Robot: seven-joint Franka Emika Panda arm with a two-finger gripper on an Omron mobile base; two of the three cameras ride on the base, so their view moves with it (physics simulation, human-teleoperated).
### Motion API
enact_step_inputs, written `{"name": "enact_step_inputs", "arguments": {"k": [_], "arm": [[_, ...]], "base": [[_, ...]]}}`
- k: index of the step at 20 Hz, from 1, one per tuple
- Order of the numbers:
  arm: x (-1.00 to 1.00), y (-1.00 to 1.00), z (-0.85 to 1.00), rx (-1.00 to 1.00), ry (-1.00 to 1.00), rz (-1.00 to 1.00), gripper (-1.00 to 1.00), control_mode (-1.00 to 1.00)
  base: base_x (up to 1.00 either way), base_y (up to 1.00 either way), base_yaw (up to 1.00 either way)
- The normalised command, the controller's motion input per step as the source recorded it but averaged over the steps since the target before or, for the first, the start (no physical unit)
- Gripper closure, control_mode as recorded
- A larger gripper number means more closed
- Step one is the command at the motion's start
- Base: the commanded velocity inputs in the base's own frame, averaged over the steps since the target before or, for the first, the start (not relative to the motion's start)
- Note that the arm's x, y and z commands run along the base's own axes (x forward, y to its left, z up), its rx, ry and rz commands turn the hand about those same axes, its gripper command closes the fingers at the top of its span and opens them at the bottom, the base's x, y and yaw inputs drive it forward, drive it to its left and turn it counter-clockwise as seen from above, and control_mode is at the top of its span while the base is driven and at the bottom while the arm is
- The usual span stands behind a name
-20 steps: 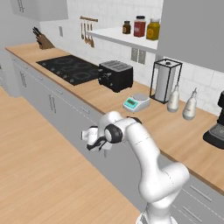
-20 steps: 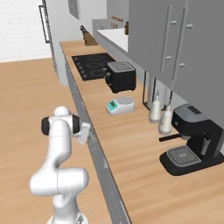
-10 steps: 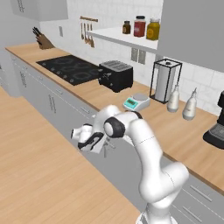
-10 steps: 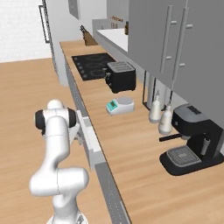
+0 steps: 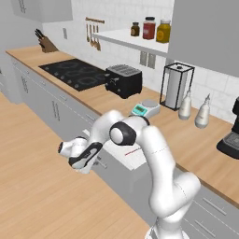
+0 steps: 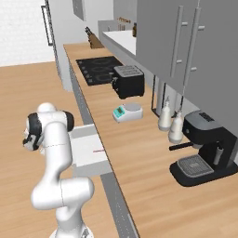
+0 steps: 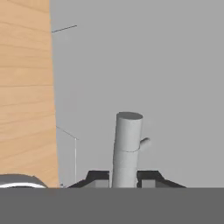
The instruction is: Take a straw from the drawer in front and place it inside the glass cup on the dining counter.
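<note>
The drawer (image 5: 119, 150) stands pulled out from under the wall counter, its white inside showing. In it lies the thin red straw (image 5: 133, 151), also visible in the right base view as the straw (image 6: 98, 151) on the white floor of the drawer (image 6: 82, 145). My gripper (image 5: 96, 161) is in front of the drawer, shut on its small silver bar handle (image 7: 127, 146). In the hand view the handle rises between the two fingertips of the gripper (image 7: 124, 180) against the grey drawer front. The glass cup and the dining counter are out of view.
On the wall counter stand a black toaster (image 5: 124, 80), a small scale (image 5: 144, 109), a paper-towel holder (image 5: 175, 86), two bottles (image 5: 195, 108) and a coffee machine (image 6: 202, 148). The stove top (image 5: 74, 74) lies further left. Wood floor (image 5: 32, 186) stretches in front of the cabinets.
The gripper has shut on the handle and drawn back from the cabinets, pulling the drawer out. The white inside and the red straw have come into sight.
</note>
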Motion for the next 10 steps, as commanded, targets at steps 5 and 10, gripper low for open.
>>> {"name": "enact_step_inputs", "arguments": {"k": [5,10], "arm": [[-0.76,0.84,0.0,0.27,0.16,0.2,-1.0,-1.0],[-0.69,0.06,0.6,0.37,0.04,0.13,-1.0,-1.0]], "base": [[0.0,0.0,0.0],[0.0,0.0,0.0]]}}
